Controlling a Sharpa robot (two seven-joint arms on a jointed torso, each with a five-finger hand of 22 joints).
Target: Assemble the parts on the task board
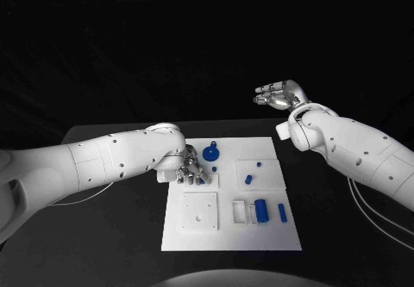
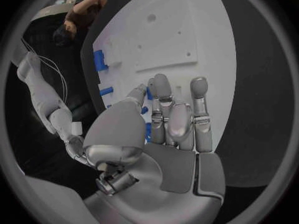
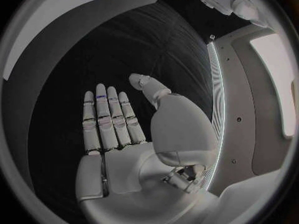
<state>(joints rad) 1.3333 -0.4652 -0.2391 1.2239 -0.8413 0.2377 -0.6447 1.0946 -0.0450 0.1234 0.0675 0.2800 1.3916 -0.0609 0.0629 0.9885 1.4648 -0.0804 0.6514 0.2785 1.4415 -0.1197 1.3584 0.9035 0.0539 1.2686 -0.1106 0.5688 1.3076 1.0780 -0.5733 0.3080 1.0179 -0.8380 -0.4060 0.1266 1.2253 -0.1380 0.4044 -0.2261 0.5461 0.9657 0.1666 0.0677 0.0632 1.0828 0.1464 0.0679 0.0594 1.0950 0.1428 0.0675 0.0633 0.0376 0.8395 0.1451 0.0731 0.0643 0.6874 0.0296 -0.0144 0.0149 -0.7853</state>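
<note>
The white task board (image 1: 231,236) lies in the middle of the table. My left hand (image 1: 188,170) hangs over its upper left part, fingertips above the board beside a small blue part (image 1: 201,179). In the left wrist view, blue (image 2: 149,91) shows in the gap between the thumb and the fingers (image 2: 163,92) of my left hand (image 2: 168,129); whether it is pinched I cannot tell. A blue round part (image 1: 211,153) lies just beyond that hand. My right hand (image 1: 279,94) is raised high behind the board, and in the right wrist view this hand (image 3: 118,119) has straight fingers with nothing in them.
On the board's right half lie two small blue parts (image 1: 248,178) (image 1: 258,164), a blue cylinder (image 1: 261,210) and a blue bar (image 1: 282,213). A raised white plate (image 1: 200,210) sits at the lower left. Black table (image 1: 103,239) surrounds the board.
</note>
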